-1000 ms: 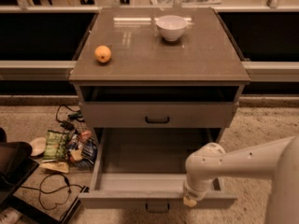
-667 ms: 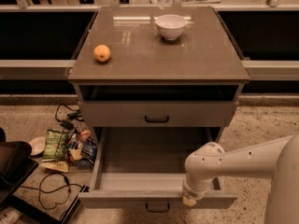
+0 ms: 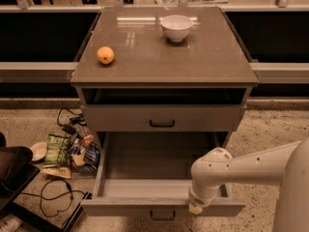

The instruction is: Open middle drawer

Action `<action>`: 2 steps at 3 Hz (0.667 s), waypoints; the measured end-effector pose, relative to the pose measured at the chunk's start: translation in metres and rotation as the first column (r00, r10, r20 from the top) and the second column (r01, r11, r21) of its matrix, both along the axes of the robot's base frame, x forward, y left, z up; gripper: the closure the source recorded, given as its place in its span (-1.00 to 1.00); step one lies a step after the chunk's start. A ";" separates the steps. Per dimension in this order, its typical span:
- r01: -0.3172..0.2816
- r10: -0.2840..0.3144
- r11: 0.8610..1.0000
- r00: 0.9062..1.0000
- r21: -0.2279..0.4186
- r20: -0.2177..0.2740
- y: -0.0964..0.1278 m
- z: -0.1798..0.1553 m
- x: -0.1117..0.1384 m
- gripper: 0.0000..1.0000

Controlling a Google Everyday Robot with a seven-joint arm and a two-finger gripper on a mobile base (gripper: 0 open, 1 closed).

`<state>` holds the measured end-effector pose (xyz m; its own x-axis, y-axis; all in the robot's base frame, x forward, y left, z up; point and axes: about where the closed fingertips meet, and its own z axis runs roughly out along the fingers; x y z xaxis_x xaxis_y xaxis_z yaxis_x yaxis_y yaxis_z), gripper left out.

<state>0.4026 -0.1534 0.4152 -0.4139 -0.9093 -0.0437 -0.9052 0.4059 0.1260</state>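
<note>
The middle drawer (image 3: pixel 145 190) of the grey cabinet stands pulled far out, showing a plain grey tray with nothing in it. Its front panel (image 3: pixel 120 208) is at the bottom of the view, with the small black handle (image 3: pixel 161 215) low in the centre. My white arm (image 3: pixel 251 166) reaches in from the right. The gripper (image 3: pixel 195 208) points down at the top edge of that front panel, to the right of the handle. Above it, the upper drawer (image 3: pixel 161 118) is closed.
On the cabinet top (image 3: pixel 193 57) sit an orange (image 3: pixel 105 55) and a white bowl (image 3: pixel 176 27). Snack bags (image 3: pixel 67 151), a white dish (image 3: pixel 37 150) and black cables (image 3: pixel 53 192) lie on the floor to the left. A dark object (image 3: pixel 12 170) stands at the far left.
</note>
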 end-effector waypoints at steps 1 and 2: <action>0.000 0.000 1.000 1.000 0.000 -0.002 0.000 -0.001 -0.001 -0.72; -0.001 0.001 1.000 1.000 0.000 -0.004 0.000 -0.001 -0.002 -1.00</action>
<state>0.4008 -0.1536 0.4137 -0.4134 -0.9096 -0.0416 -0.9049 0.4053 0.1297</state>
